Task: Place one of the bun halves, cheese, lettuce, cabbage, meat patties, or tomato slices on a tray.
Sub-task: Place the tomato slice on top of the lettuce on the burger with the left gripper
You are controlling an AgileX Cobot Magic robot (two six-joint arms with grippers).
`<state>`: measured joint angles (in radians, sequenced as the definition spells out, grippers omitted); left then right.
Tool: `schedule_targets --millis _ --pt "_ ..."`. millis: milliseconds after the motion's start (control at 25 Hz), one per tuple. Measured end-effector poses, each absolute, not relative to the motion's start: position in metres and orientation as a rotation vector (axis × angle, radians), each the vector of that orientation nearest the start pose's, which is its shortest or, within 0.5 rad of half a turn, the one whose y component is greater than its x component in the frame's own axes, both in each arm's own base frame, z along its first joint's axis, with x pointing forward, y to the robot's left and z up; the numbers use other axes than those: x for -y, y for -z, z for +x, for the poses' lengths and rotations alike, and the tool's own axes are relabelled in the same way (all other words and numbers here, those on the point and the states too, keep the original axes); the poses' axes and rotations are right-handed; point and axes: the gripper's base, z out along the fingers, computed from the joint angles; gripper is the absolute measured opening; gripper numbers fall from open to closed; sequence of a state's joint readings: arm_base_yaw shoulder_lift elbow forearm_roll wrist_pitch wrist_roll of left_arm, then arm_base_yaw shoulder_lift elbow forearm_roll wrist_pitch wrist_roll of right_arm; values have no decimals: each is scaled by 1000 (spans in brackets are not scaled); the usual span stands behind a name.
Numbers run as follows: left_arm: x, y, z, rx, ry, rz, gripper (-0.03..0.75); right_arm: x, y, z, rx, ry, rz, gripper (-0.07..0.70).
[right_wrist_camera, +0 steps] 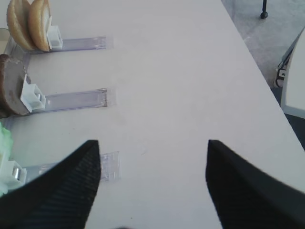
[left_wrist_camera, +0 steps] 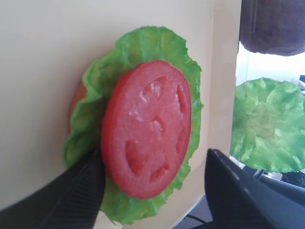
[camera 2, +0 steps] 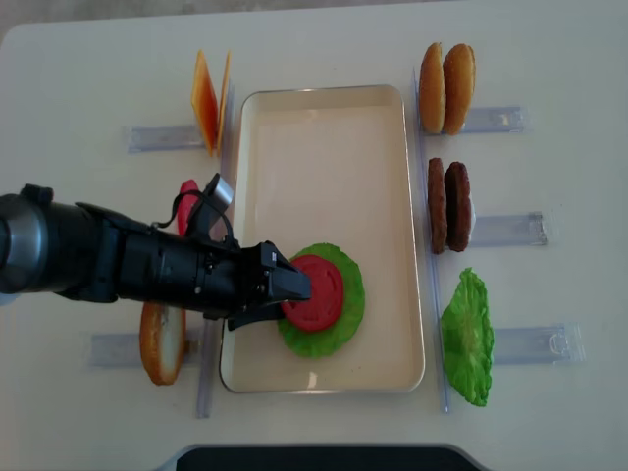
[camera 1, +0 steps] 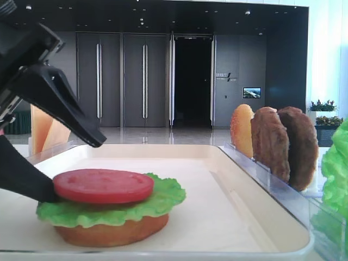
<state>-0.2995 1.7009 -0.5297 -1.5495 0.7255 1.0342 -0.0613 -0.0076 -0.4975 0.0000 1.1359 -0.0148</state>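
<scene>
A red tomato slice (camera 2: 316, 291) lies on a green lettuce leaf (camera 2: 343, 319) over an orange bun half (camera 1: 109, 232), stacked near the front of the cream tray (camera 2: 324, 167). My left gripper (camera 2: 285, 297) reaches in from the left and is open. One finger (left_wrist_camera: 81, 186) sits against the stack's edge and the other (left_wrist_camera: 238, 186) stands clear of it. In the left wrist view the tomato slice (left_wrist_camera: 147, 126) shows between the jaws. My right gripper (right_wrist_camera: 153, 143) is open over bare table.
Clear racks flank the tray: cheese (camera 2: 209, 103), another tomato slice (camera 2: 185, 201) and a bun half (camera 2: 162, 341) on the left. On the right stand two bun halves (camera 2: 446, 88), two meat patties (camera 2: 448, 206) and a lettuce leaf (camera 2: 468, 336).
</scene>
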Motion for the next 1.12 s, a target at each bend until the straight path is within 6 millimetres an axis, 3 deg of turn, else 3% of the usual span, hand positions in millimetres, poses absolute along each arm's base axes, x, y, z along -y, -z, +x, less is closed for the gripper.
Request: schedule_targets --millis 1120 --pt "126 -131 211 -2773 1270 -26 506 -1 -271 -9 -2114 45 49 480"
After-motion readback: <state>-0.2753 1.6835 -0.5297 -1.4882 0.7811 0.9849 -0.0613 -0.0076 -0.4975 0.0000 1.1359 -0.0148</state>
